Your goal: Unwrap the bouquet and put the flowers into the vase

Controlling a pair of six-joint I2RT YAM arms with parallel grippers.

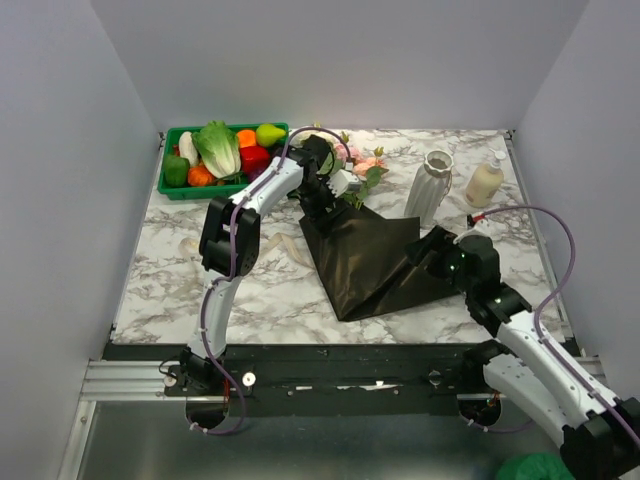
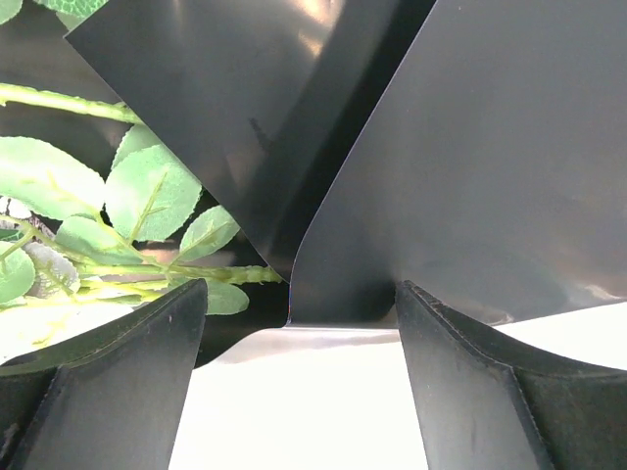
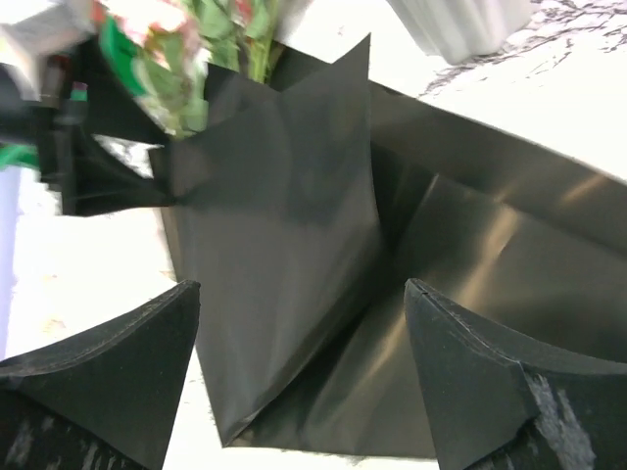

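1. The marble-patterned table (image 1: 200, 290) is carrying the whole scene, with both arms bolted at its near edge.
2. The left arm (image 1: 245, 205) is rising from its base, folding at the elbow and reaching far toward the back of the table, its wrist dipping over the upper tip of the wrapping paper (image 1: 365, 265).
3. The right arm (image 1: 520, 345) is stretching in low from the near right corner, its wrist pointing at the paper's right edge.
4. The dark wrapping paper is lying spread open at mid-table in a rough, creased triangle.
5. A green crate (image 1: 185, 130) of toy vegetables is sitting at the back left.
6. The white ribbed vase (image 1: 430, 185) is standing upright at the back right, just beside the paper's upper corner, with a cream bottle (image 1: 485, 182) to its right.
7. The flowers (image 1: 362, 165) are lying at the paper's top end, between crate and vase, with green leaves (image 2: 147, 191) showing beside the sheet.
8. The left gripper (image 2: 301, 289) is holding its jaws wide apart, with a corner of the sheet showing in the gap and neither finger seen pressing it.
9. The right gripper (image 3: 302, 286) is gaping wide at the paper, gripping nothing.
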